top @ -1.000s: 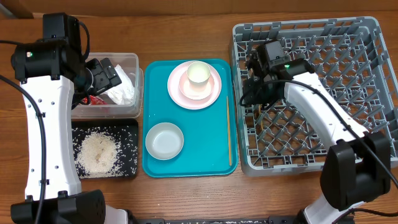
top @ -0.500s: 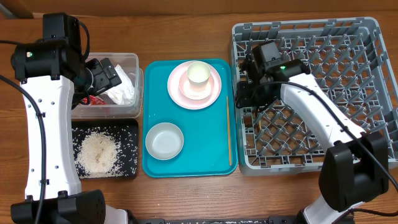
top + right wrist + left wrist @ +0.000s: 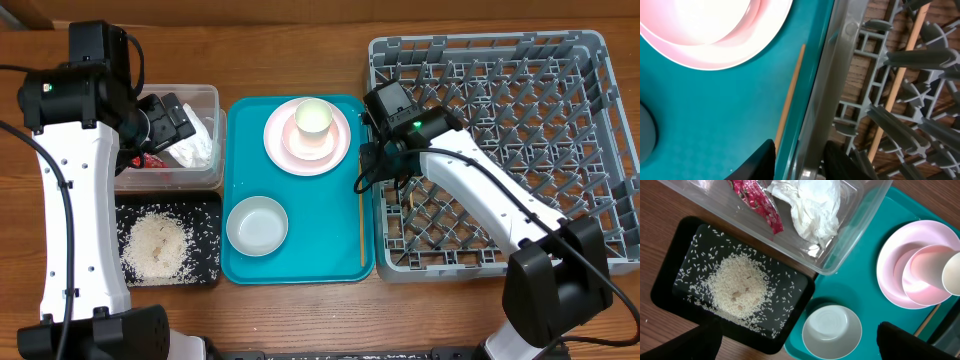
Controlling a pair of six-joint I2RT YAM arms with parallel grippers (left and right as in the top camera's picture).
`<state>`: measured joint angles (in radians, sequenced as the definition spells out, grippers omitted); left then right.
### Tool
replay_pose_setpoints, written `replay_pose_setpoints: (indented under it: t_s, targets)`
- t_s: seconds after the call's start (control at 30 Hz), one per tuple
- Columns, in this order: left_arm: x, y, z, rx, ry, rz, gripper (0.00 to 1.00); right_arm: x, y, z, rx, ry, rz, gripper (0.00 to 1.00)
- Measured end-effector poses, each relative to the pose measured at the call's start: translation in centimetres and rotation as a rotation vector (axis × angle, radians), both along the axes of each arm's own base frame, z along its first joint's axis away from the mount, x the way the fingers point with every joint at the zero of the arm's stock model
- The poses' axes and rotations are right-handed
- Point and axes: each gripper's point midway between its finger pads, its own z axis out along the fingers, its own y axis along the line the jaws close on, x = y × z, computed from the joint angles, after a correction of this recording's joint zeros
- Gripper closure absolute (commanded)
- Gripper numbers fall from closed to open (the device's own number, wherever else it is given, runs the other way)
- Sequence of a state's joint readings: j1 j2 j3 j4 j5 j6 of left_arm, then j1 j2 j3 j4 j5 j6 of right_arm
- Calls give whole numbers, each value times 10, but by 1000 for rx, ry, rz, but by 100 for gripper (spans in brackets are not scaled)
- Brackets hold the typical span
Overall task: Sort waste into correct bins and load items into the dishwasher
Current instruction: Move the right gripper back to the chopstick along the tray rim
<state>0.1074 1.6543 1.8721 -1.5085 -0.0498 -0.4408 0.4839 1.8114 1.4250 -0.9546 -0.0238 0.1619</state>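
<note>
The large square grey plastic dish rack (image 3: 490, 45) sits tight against the rectangular teal serving tray (image 3: 320, 230), and the right end effector (image 3: 800, 162) hangs over that seam. If it drops from here, a finger could catch the rack wall or the tray rim and shove either across the wooden counter (image 3: 300, 50). The arm is also near the pale pink round plate (image 3: 275, 145), which carries a pink bowl (image 3: 310, 151) and a small cream cup (image 3: 313, 117), so a sideways sweep might knock that stack. One thin wooden chopstick (image 3: 790, 90) lies flat on the tray just beside its rim. It is slim enough that the fingers may skid over it or jam it against the rim. Its partner (image 3: 892, 90) already lies among the rack's pegs.

The right end effector's fingers stand partway apart, a narrow gap holding nothing; whether they touch the rim I cannot tell. The left end effector (image 3: 805, 342) is spread wide and empty above the clear rectangular plastic tub (image 3: 208, 100) and the shallow black rectangular tray (image 3: 670, 280) of rice.
</note>
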Motion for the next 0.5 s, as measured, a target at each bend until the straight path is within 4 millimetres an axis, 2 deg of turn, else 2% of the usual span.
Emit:
replay_pose_setpoints:
  t_s: [0.27, 0.33, 0.5]
  targets:
    - [0, 0, 0, 0, 0, 0, 0, 4, 0, 4, -2, -17, -18, 67]
    - [0, 0, 0, 0, 0, 0, 0, 10, 5, 14, 17, -37, -25, 67]
    - [0, 0, 0, 0, 0, 0, 0, 22, 25, 55, 74, -105, -10, 67]
